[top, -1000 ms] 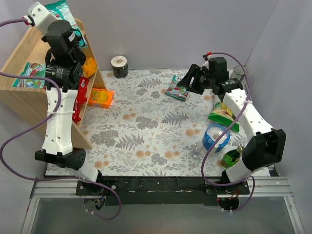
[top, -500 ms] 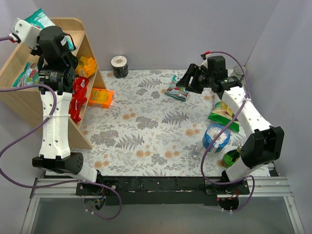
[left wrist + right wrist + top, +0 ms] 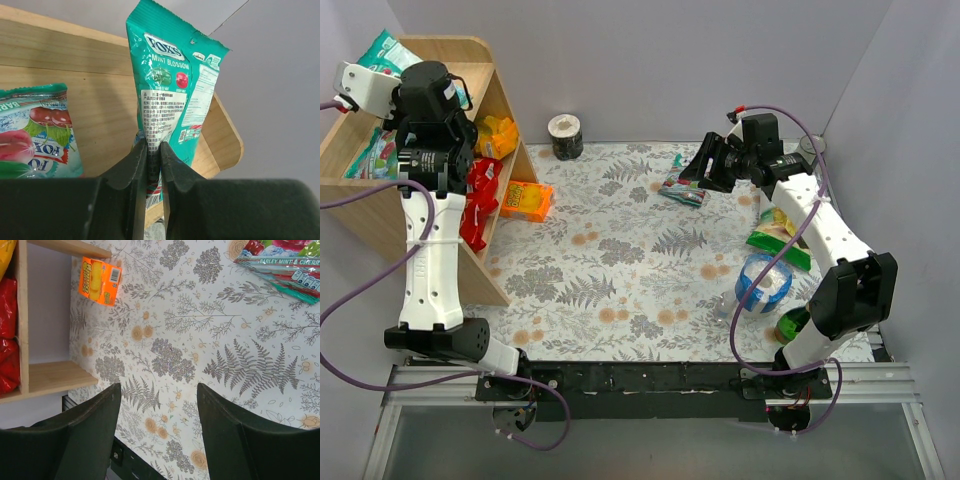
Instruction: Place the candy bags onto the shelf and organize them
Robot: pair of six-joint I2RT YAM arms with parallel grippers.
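L gripper (image 3: pixel 153 146), upper left of top view, is clamped on the lower edge of a flat glossy teal plastic candy bag (image 3: pixel 172 85) w/ white lettering, held upright at the top of the light wooden tiered shelf (image 3: pixel 75 65); a 2nd teal bag (image 3: pixel 30 135) lies on a shelf board, left of wrist frame. R gripper (image 3: pixel 159 387), upper centre-right of top view, has jaws wide apart w/ nothing between them, near a teal-and-red packet (image 3: pixel 280 265) lying flat on the fern-print table cover (image 3: pixel 200 340)

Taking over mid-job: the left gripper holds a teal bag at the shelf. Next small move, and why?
Probably lower the left gripper so the teal bag rests on the shelf beside the other bag before opening: it is pinched upright by its bottom edge, seemingly unsupported.
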